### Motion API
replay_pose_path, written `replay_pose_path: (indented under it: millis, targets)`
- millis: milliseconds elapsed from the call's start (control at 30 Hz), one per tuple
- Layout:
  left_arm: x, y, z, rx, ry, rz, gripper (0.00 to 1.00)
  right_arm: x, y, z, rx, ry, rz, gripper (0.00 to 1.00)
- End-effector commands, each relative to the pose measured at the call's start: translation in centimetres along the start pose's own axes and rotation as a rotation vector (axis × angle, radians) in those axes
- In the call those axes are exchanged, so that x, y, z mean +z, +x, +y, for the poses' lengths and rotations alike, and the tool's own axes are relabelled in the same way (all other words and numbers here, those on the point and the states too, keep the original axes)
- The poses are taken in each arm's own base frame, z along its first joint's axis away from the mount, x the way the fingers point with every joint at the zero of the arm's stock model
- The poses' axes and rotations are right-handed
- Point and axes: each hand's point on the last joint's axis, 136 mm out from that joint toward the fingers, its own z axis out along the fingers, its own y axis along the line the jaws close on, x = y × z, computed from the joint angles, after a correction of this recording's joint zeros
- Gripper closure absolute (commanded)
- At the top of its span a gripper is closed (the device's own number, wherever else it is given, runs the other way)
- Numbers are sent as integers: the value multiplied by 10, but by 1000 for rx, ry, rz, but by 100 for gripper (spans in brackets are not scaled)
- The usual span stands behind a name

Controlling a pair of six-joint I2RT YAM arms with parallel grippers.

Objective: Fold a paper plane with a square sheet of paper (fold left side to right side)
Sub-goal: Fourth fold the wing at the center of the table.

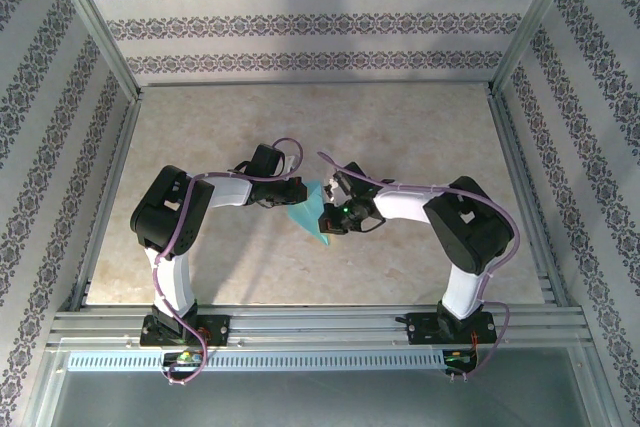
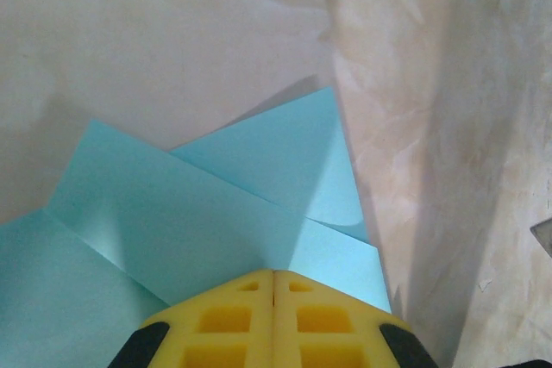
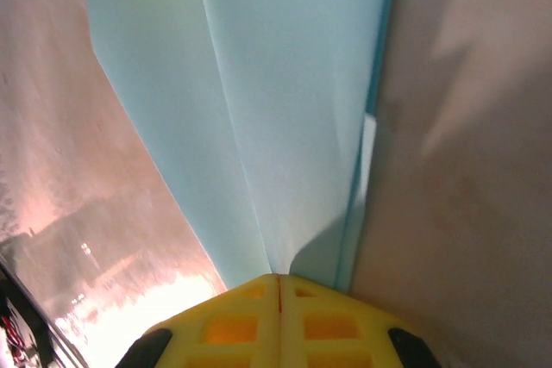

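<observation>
Paper sheet (image 1: 309, 217), part-folded w/ creased flaps, sits mid-table (image 1: 420, 137) btwn both arms. Left gripper (image 2: 274, 275) is pinched on its edge, right gripper (image 3: 278, 278) is clamped on a long fold. Prob. best to keep edges aligned and pull slow, no tearing.

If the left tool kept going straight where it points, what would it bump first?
The blue paper: it lies right at the left tool's shut tips, probably touching them. Beyond it comes the table.

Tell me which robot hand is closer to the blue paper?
Neither: both touch it. The left hand pinches the folded blue paper, left side; the right hand pinches its right side.
</observation>
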Motion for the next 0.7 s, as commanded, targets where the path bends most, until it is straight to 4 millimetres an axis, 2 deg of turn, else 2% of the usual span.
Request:
replay_pose_path:
  millis: [0,100,133,267,367,500,667]
  targets:
    - [4,21,28,-54,-110,66,100,-12,35,-9,8,59,94,100]
    - [-4,5,8,-46,-56,31,99,-31,27,0,-19,37,55,100]
    - [-8,-1,0,-40,-34,20,98,-38,22,3,-28,26,34,97]
    - [-29,-29,-33,-10,33,-41,91,-58,-4,2,-48,4,-71,77]
    - [-50,-46,-50,17,48,-94,84,-64,-27,2,-67,-24,-148,62]
    - [-79,-55,-52,11,36,-164,74,-59,-46,6,-116,-53,-181,55]
    - [-113,-49,-34,-18,-23,-244,70,-43,-55,8,-137,-100,-169,55]
